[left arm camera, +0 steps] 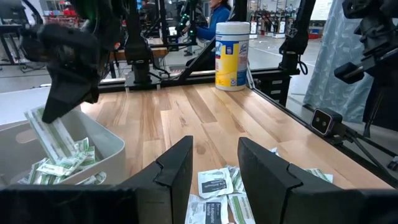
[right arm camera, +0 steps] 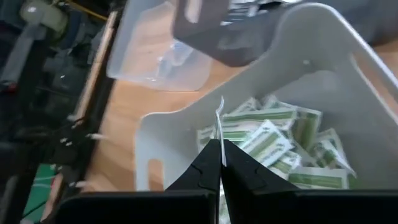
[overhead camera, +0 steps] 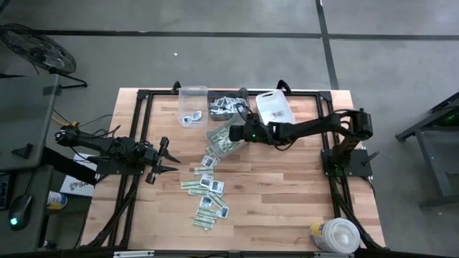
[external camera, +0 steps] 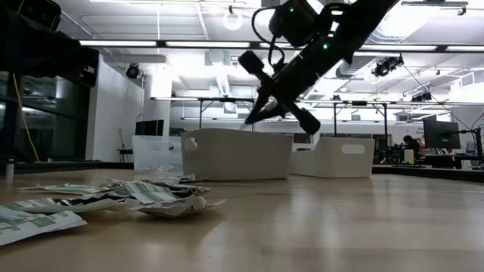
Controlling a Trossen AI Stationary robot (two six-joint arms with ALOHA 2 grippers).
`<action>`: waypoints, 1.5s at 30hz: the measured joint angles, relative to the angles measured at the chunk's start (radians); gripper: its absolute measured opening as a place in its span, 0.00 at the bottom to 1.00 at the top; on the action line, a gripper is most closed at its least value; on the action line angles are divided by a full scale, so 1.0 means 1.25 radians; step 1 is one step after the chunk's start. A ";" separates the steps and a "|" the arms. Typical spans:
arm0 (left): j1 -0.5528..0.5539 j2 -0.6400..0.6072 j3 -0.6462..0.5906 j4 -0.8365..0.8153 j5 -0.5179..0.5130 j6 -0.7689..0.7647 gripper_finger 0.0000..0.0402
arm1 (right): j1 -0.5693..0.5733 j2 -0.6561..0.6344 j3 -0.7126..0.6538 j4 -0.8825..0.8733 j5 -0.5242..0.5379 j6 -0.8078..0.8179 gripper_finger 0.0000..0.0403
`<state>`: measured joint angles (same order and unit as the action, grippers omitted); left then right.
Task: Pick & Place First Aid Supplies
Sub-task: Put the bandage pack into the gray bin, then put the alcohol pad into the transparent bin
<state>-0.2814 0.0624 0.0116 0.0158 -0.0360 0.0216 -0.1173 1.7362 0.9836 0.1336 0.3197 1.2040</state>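
Your right gripper [overhead camera: 231,134] hangs over the white plastic bin [overhead camera: 221,138] just above centre of the overhead frame, its jaws pressed together on a thin green-and-white strip packet [right arm camera: 219,124] held upright above the heap of like packets in that bin. Your left gripper [overhead camera: 166,158] waits at centre left with its jaws apart and nothing between them.

The loose first aid packets [overhead camera: 206,188] scatter down the middle of the light wooden plank table [overhead camera: 287,193] toward the lower centre; they overlap too much to count. The word "Antiseptic" on the square ones is readable.

Four bins sit along the upper middle: the white one, a clear one [overhead camera: 192,106], a dark one [overhead camera: 226,105] and another white one [overhead camera: 275,107]. One round white wipes tub [overhead camera: 334,235] with a blue-and-yellow label, its wording too small to read, stands at the lower right corner.

Beyond the table is an open workshop with ceiling strip lights.
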 joint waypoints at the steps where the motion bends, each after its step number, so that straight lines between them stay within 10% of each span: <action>1: 0.000 0.000 0.000 0.000 0.000 0.000 0.32 | 0.000 0.005 0.000 -0.003 0.005 0.006 0.00; 20: 0.000 0.000 0.000 0.000 0.000 0.000 0.32 | -0.007 0.006 0.000 -0.005 -0.020 -0.013 0.39; 45: 0.000 0.000 0.000 0.000 0.000 0.000 0.32 | -0.086 -0.117 0.001 -0.188 -0.200 -0.267 0.41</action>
<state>-0.2817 0.0624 0.0116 0.0162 -0.0357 0.0215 -0.2243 1.5901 0.9848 -0.1018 0.0698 0.8707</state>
